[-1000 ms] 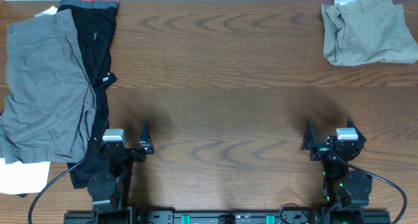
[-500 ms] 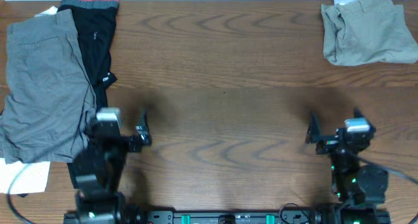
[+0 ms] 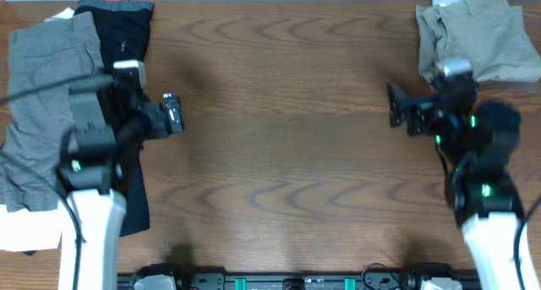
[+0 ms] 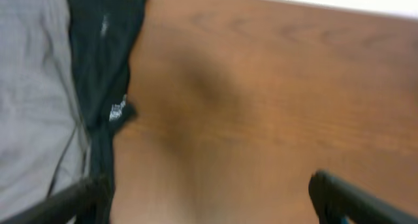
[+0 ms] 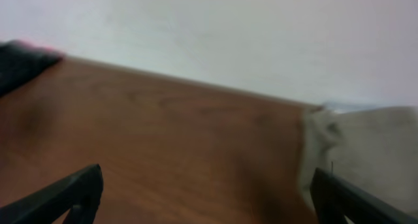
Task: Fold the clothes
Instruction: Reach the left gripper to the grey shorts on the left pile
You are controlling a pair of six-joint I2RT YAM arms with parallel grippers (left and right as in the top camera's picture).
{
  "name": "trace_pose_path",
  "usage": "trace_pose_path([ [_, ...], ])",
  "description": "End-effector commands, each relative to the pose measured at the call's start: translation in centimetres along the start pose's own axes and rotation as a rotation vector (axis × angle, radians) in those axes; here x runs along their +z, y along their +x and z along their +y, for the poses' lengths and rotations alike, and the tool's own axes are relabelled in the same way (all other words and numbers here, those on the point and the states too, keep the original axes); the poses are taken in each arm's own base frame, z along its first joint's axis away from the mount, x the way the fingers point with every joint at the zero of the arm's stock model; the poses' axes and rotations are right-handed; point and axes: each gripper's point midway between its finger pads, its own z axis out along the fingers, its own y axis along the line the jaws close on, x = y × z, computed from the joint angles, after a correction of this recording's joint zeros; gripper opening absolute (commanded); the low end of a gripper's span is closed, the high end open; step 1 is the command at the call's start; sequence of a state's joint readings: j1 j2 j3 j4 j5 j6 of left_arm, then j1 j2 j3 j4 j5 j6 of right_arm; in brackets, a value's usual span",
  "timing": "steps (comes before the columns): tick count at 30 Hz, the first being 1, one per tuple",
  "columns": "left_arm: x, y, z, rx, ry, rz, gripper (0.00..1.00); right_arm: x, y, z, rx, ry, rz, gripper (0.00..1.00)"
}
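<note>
Mid-grey shorts (image 3: 42, 87) lie spread at the table's left, over long black trousers (image 3: 127, 36) with a red-grey waistband at the far edge. A white T-shirt (image 3: 30, 231) pokes out under them at the front left. Folded khaki shorts (image 3: 478, 36) sit at the far right corner. My left gripper (image 3: 173, 114) hovers open just right of the black trousers, nothing between its fingers; the left wrist view shows the trousers (image 4: 104, 61) and grey shorts (image 4: 32, 87) ahead of the left gripper (image 4: 209, 204). My right gripper (image 3: 396, 111) is open and empty, left of the khaki shorts (image 5: 366, 145).
The brown wooden table (image 3: 279, 87) stretches bare between the two piles. A pale wall (image 5: 209, 34) rises behind its far edge. The arm bases sit on a black rail (image 3: 270, 281) along the front edge.
Both arms lifted off the front edge and reached toward the far side, the left beside the black trousers, the right toward the khaki shorts. Both grippers stayed open.
</note>
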State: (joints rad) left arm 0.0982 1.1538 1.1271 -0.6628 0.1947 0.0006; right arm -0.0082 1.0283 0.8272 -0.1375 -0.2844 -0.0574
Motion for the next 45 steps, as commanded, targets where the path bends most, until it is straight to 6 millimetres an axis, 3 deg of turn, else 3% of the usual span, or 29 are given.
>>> trace_pose_path([
  [1, -0.5, -2.8, 1.3, 0.001, -0.084, 0.038, 0.98, 2.3, -1.8, 1.9, 0.033, -0.148, 0.060, 0.99],
  [5, -0.1, -4.0, 1.2, -0.007, -0.083, 0.145, 0.98, 4.9, -1.7, 2.1, 0.091, -0.217, 0.241, 0.99],
  [9, 0.9, -5.0, -0.7, 0.080, 0.041, 0.191, 0.98, 6.0, -1.1, 2.8, 0.108, -0.299, 0.409, 0.99],
  [11, 1.8, -5.5, -1.3, 0.111, 0.083, 0.177, 0.98, 6.6, -1.1, 2.8, 0.123, -0.313, 0.441, 0.99],
  [14, 3.4, -6.7, -0.5, 0.101, 0.072, 0.140, 0.98, 8.0, -1.3, 2.5, 0.146, -0.314, 0.427, 0.99],
  [17, 5.3, -8.3, 2.2, -0.002, 0.028, 0.090, 0.98, 8.7, -0.6, 2.4, 0.184, -0.309, 0.446, 0.99],
  [21, 8.0, -9.5, 8.1, -0.159, -0.051, 0.041, 1.00, 9.0, -0.2, 2.6, 0.164, -0.315, 0.455, 0.99],
  [24, 10.3, -8.7, 11.9, -0.210, -0.103, 0.059, 0.96, 9.0, -0.1, 2.7, 0.134, -0.319, 0.457, 0.99],
  [28, 13.2, -7.0, 15.5, -0.243, -0.178, 0.097, 0.95, 9.2, 0.5, 2.5, 0.131, -0.312, 0.473, 0.99],
  [32, 16.3, -5.7, 17.6, -0.243, -0.249, 0.119, 0.93, 9.5, 1.7, 2.1, 0.141, -0.293, 0.514, 0.89],
  [34, 17.8, -5.2, 18.3, -0.244, -0.260, 0.123, 0.86, 9.6, 2.5, 1.9, 0.148, -0.281, 0.543, 0.86],
  [38, 19.5, -4.2, 20.4, -0.274, -0.350, 0.125, 0.83, 9.3, 3.6, 1.6, 0.158, -0.258, 0.592, 0.82],
  [43, 21.3, -3.0, 21.1, -0.279, -0.363, 0.145, 0.81, 9.4, 3.6, 1.6, 0.160, -0.256, 0.589, 0.70],
  [45, 22.0, -2.1, 21.3, -0.282, -0.362, 0.167, 0.75, 9.5, 3.4, 1.6, 0.158, -0.256, 0.583, 0.68],
])
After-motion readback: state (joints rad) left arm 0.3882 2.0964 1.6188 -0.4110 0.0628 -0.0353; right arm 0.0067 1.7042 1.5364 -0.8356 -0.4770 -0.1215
